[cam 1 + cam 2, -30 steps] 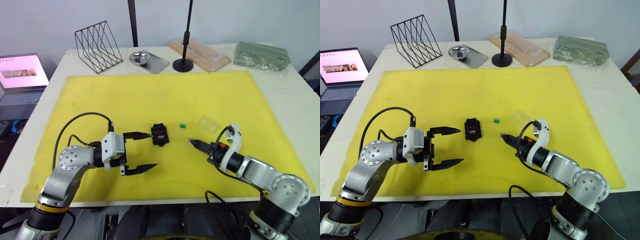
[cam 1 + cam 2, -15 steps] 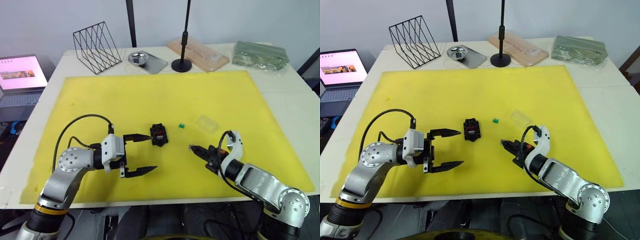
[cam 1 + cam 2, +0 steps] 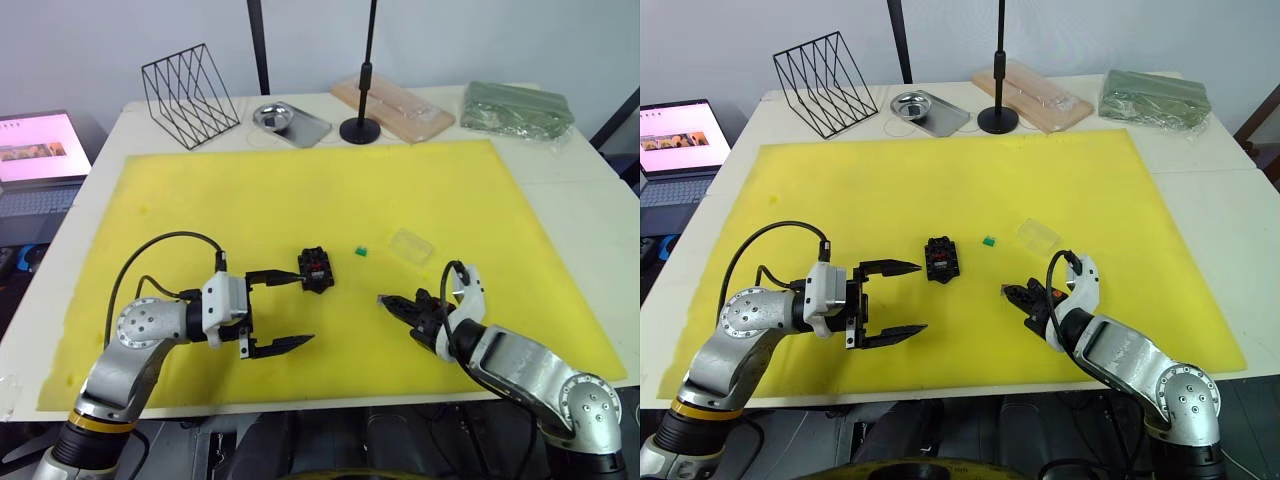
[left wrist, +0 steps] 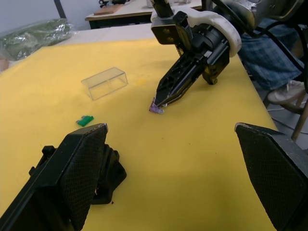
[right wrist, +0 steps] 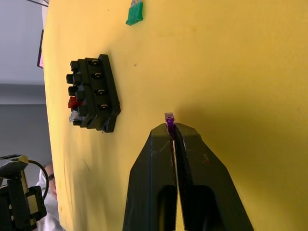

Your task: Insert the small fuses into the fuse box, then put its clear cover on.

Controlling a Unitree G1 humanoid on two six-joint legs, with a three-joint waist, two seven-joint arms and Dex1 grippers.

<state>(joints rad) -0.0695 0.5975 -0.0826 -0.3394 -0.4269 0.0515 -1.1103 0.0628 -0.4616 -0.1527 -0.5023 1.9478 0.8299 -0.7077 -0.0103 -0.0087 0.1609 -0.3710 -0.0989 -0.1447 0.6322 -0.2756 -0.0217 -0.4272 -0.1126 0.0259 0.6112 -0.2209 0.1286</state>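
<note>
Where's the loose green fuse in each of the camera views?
Left eye view: green fuse between fuse box and clear cover.
Right eye view: green fuse, same spot.
Left wrist view: green fuse between cover and box.
Right wrist view: green fuse beyond the box.
Shared landmark: fuse box.

No readable text, labels, brands or numbers anywhere. The laptop [image 3: 678,150] screen at about 10 o'clock off the yellow mat [image 3: 940,170] shows a page with picture strips, lettering too small to read. The fuse box [image 5: 93,94] carries no legible markings.
</note>
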